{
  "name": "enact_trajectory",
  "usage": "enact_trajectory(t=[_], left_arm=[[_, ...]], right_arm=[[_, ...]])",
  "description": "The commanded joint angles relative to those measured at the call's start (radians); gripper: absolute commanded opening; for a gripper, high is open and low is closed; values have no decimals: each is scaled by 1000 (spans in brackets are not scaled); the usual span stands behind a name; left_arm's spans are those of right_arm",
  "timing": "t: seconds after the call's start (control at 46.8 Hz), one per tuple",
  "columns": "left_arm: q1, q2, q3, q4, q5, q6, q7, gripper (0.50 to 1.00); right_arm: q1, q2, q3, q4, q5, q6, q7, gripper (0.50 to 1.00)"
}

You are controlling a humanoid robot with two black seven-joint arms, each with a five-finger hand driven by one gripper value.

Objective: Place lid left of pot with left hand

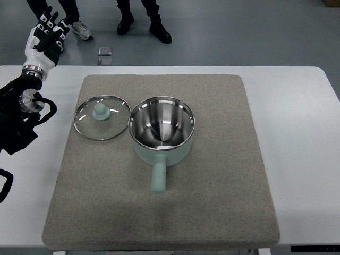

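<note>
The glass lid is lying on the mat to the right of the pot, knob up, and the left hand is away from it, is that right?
Not quite: in the top view the lid lies left of the pot, not right. The rest holds: knob up, left hand away.

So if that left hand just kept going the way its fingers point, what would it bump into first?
Probably nothing on the table. The left hand points up and away, past the table's far edge, toward the floor where people's shoes stand; depth is unclear. The lid lies behind it.

We see a shiny steel pot (162, 127), a clear glass lid (102, 117) at its nine o'clock, and a rough felt-like mat (212, 186).
</note>
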Motion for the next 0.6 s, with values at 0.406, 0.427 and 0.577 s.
enact_trajectory(t=[0.406, 0.427, 0.577], left_arm=[[-12, -74, -5, 8, -1, 68, 2, 994], [-12, -78, -7, 6, -3, 88, 2, 994], [-14, -91, -67, 6, -3, 125, 17, 994]], right_arm=[[0, 0, 1, 0, 0, 0, 0, 924], [0, 0, -1, 0, 0, 0, -1, 924], [0, 0, -1, 0, 0, 0, 0, 924]])
